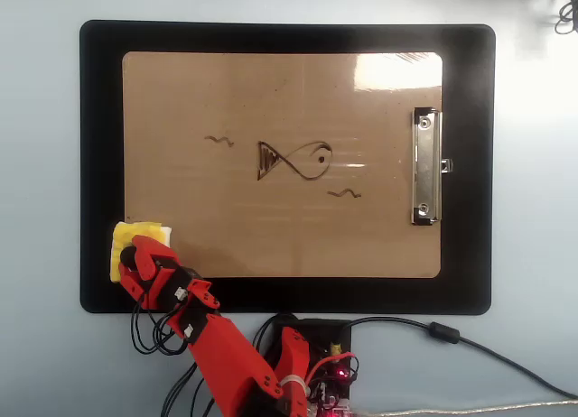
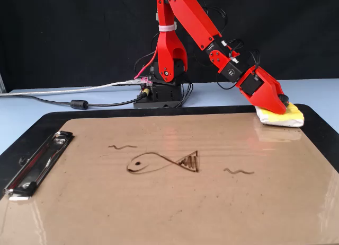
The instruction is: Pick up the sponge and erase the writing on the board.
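Note:
The yellow sponge (image 1: 127,236) lies over the lower left corner of the tan board (image 1: 271,92) in the overhead view, partly on the black mat. My red gripper (image 1: 140,254) sits on top of it, jaws drawn together at its centre, the knob showing at their tips. In the fixed view the gripper (image 2: 282,104) presses down on the sponge (image 2: 290,117) at the board's (image 2: 159,208) far right corner. The writing, a small fish (image 1: 293,160) (image 2: 161,163) with two squiggles (image 1: 219,141) (image 1: 344,193), is intact mid-board, well away from the gripper.
A silver clip (image 1: 426,164) (image 2: 34,168) holds the board's short side opposite the sponge. The black mat (image 1: 99,119) frames the board. The arm's base (image 1: 307,363) and cables (image 2: 79,103) sit just off the mat's edge.

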